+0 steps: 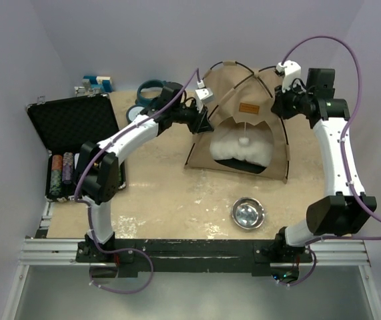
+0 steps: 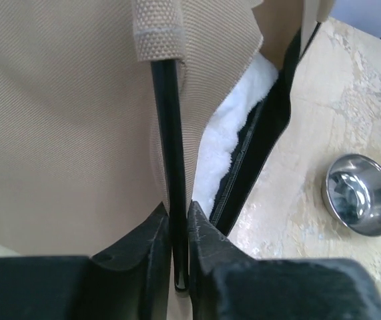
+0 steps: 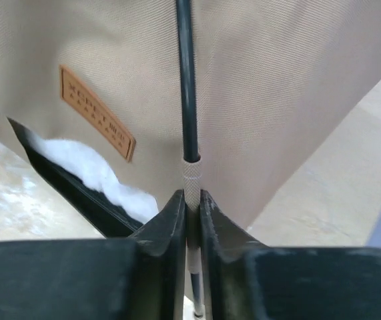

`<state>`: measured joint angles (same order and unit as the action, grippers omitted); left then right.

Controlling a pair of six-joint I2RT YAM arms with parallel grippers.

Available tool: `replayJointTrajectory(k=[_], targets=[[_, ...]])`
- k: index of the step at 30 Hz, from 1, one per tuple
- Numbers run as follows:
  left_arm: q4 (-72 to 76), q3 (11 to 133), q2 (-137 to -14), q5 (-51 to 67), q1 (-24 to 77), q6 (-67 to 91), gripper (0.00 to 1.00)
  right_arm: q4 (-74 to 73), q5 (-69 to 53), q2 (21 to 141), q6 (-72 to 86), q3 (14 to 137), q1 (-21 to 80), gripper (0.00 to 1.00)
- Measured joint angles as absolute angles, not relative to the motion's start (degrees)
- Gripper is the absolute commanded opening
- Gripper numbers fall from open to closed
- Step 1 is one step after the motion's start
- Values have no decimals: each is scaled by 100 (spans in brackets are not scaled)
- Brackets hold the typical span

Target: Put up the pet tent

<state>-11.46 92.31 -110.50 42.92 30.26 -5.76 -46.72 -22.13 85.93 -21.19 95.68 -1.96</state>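
Left fingers [image 2: 151, 248] pinch a pole [image 2: 167, 133], right fingers [image 3: 168, 230] pinch another pole [image 3: 185, 80]; tent [image 1: 243, 93] already stands on counter [image 1: 177, 200], probably only final shaping remains.

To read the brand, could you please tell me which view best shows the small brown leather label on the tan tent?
Right wrist: the small brown leather label sits close, lettering visible. Top external shows only a tiny patch; left wrist misses it.

Tan pet tent [image 1: 233, 93], black poles [image 3: 185, 80]
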Motion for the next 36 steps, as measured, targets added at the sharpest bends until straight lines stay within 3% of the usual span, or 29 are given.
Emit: replayJointTrajectory(k=[4, 5, 7, 8, 11, 16, 18, 22, 28, 31, 36], targets=[[-1061, 9845, -11544, 4206, 3068, -574, 11, -4547, -1774, 8208, -2056, 9288, -233, 0], [-1004, 10029, -11705, 4187, 3081, -561, 12, -4545, -1682, 8112, -2029, 9244, -233, 8], [-862, 10392, -12033, 4174, 3122, -508, 18, -4517, -1267, 7896, -1881, 9177, -231, 53], [-766, 10551, -12182, 4174, 3151, -484, 20, -4495, -1085, 7830, -1791, 9164, -231, 64], [-506, 11037, -12610, 4156, 3291, -307, 43, -4217, -449, 7719, -1682, 9168, -233, 77], [-89, 11539, -13096, 3800, 3524, 97, 85, -3894, 187, 8049, -1542, 9644, -307, 85], [-86, 11644, -13139, 3758, 3524, 196, 94, -3848, 222, 8248, -1531, 9922, -327, 88], [-36, 11531, -12862, 4012, 3251, 405, 96, -3876, -23, 8401, -1496, 10289, -346, 90], [-113, 9948, -10919, 4313, 2014, 552, 97, -3898, -788, 8068, -1376, 10403, -342, 90], [-239, 9867, -10401, 3903, 1387, 478, 97, -3885, -1125, 7902, -1264, 10401, -342, 90], [-456, 10486, -11153, 3177, 1020, 110, 97, -3811, -1492, 7883, -1109, 10357, -340, 90]])
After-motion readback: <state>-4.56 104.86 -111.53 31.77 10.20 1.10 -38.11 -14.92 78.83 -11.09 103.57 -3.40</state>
